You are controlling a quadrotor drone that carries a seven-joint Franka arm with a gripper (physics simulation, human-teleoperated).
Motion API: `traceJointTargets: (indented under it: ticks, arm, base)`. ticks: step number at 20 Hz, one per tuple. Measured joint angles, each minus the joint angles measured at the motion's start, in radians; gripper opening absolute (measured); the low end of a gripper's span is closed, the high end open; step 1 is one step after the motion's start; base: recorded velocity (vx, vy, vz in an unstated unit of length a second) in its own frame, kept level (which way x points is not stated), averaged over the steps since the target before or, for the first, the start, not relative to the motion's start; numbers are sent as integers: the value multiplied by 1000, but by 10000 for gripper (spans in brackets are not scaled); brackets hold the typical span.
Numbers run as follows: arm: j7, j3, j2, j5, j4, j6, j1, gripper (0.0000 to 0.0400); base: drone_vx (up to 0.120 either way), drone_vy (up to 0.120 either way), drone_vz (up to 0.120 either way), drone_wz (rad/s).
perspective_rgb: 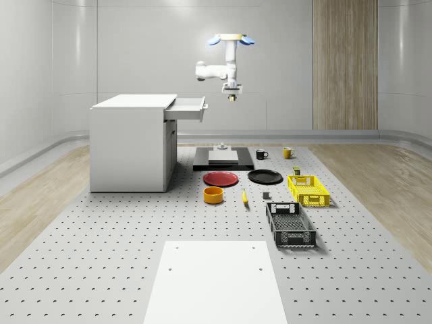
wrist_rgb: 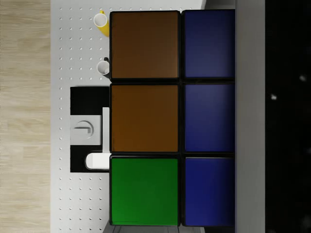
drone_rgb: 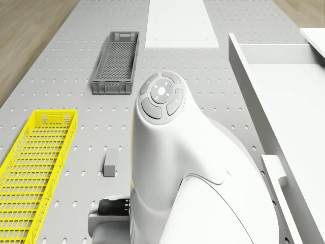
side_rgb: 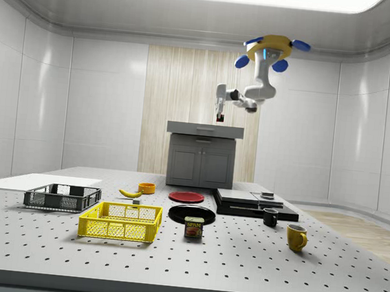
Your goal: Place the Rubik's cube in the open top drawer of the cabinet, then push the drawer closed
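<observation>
Grey pegboard floor [perspective_rgb: 101, 256] in a white-panelled room; drone [perspective_rgb: 231, 39] hovers beside the cabinet [perspective_rgb: 131, 142].

The arm's white shell [drone_rgb: 203, 168] is looking like smooth, glossy plastic. The Rubik's cube [wrist_rgb: 170, 116] is showing flat matt colour tiles in a black frame. The yellow crate [drone_rgb: 35, 168] and grey crate [drone_rgb: 117, 61] are looking like perforated plastic mesh.

The drone [perspective_rgb: 231, 38] hovers above the desk [perspective_rgb: 101, 256], just off the open top drawer [perspective_rgb: 185, 108] of the cabinet [perspective_rgb: 131, 145] at the whole-scene view's left. Its hand [perspective_rgb: 232, 96] hangs beside the drawer front, holding the Rubik's cube [wrist_rgb: 172, 119]. Below, two plates [perspective_rgb: 221, 179] lie side by side, with two crates [perspective_rgb: 308, 190] to their right.
</observation>
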Motion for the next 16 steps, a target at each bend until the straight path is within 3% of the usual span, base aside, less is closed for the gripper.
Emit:
traceJointTargets:
  ticks: [13, 16]
  arm:
    - [1, 1, -8, 3, 0, 8, -1, 325]
    - [1, 1, -10, 4, 0, 9, -1, 325]
  base:
    - [0, -120, 120, 0]
    - [0, -120, 13, 0]
